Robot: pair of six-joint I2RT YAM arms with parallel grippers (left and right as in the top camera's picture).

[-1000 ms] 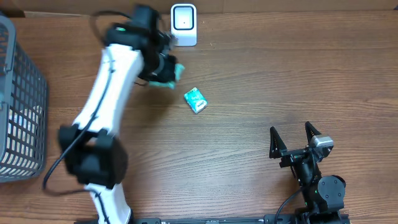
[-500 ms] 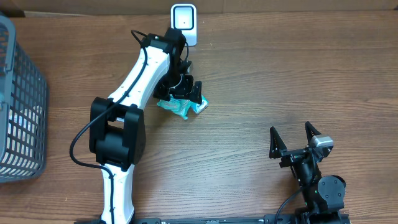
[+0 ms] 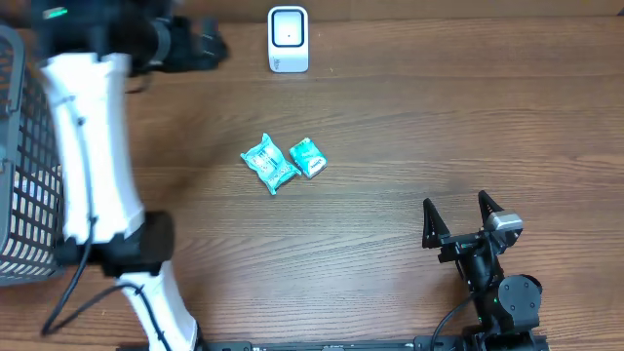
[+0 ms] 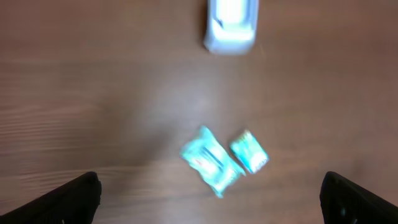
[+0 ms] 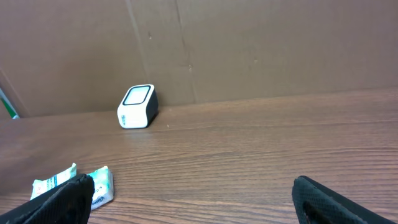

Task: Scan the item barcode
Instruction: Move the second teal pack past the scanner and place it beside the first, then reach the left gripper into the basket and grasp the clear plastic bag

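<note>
Two teal packets lie flat on the wooden counter [image 3: 439, 117], both on the robot's side of the white scanner [image 3: 288, 39], which stands at the far edge. The smaller packet [image 3: 308, 157] sits almost straight out from the scanner's face. The larger packet [image 3: 269, 164] is just beside it, a little to the scanner's left, and the overhead view does not settle whether their edges touch. Neither packet is held.

The left hand [image 3: 205, 47] hangs blurred in the air to the left of the scanner, level with it. Its wrist view shows the fingers [image 4: 68, 199] spread wide, grasping nothing, with both packets and the scanner on the counter below. The right hand [image 3: 455, 210] rests well to the right of the scanner, near the robot's edge, also spread wide and empty. A grey wire basket [image 3: 19, 146] stands far to the scanner's left.
</note>
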